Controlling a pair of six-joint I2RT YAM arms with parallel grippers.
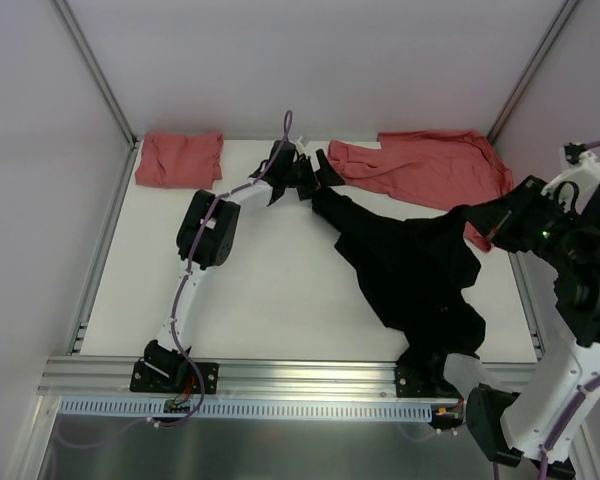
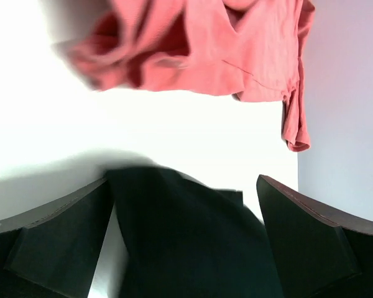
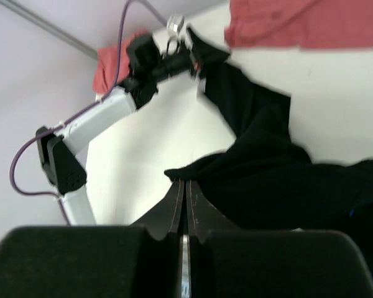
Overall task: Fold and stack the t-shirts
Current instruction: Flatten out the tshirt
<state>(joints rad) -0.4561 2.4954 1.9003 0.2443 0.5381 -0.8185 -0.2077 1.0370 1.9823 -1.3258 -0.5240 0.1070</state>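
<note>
From above, a black t-shirt (image 1: pixel 410 270) sprawled across the white desk (image 1: pixel 280 300), running from the middle of the far edge toward the near right corner. 1 folded salmon t-shirt (image 1: pixel 180 160) sat in the far left corner, and 1 loose salmon t-shirt (image 1: pixel 430 165) lay crumpled along the far edge toward the right corner. The left fingers (image 1: pixel 315 180) reached to the black shirt's far end, while the right fingers (image 1: pixel 485 225) hung over the right edge with black cloth rising up to them. In the left wrist view, the left fingers were spread wide with the black cloth (image 2: pixel 186 248) lying between them and the loose salmon shirt (image 2: pixel 236 49) beyond. In the right wrist view, the right fingers (image 3: pixel 183 205) were pressed together, pinching an edge of the black shirt (image 3: pixel 280 180), with the left arm (image 3: pixel 93 124) across the desk.
</note>
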